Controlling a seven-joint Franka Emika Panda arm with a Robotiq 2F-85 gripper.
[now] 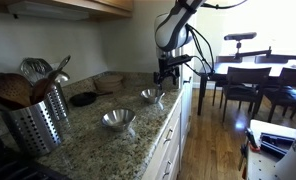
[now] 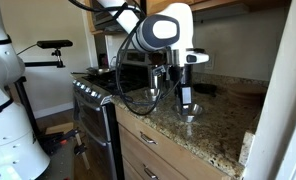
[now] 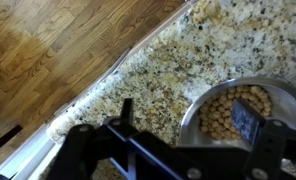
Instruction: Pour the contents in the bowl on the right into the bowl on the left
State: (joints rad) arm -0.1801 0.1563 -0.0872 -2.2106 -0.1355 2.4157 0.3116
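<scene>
The wrist view shows a steel bowl (image 3: 200,100) full of pale round beans (image 3: 223,112) on the speckled granite counter. My gripper (image 3: 186,115) is open and straddles the bowl's rim. One finger (image 3: 246,118) hangs over the beans and the other finger (image 3: 127,108) is outside over the counter. Nothing is held. In an exterior view the gripper (image 1: 168,70) hovers just above this right bowl (image 1: 151,96). The left bowl (image 1: 116,119) sits nearer the camera and looks empty. From the other side the gripper (image 2: 180,88) stands over the bowl (image 2: 190,112).
A perforated steel utensil holder (image 1: 36,122) with spoons stands at the counter's near left. A dark frying pan (image 1: 83,99) lies by the wall. The counter edge (image 3: 108,78) drops to a wood floor. A stove (image 2: 93,95) adjoins the counter. A dining table and chairs (image 1: 253,80) stand behind.
</scene>
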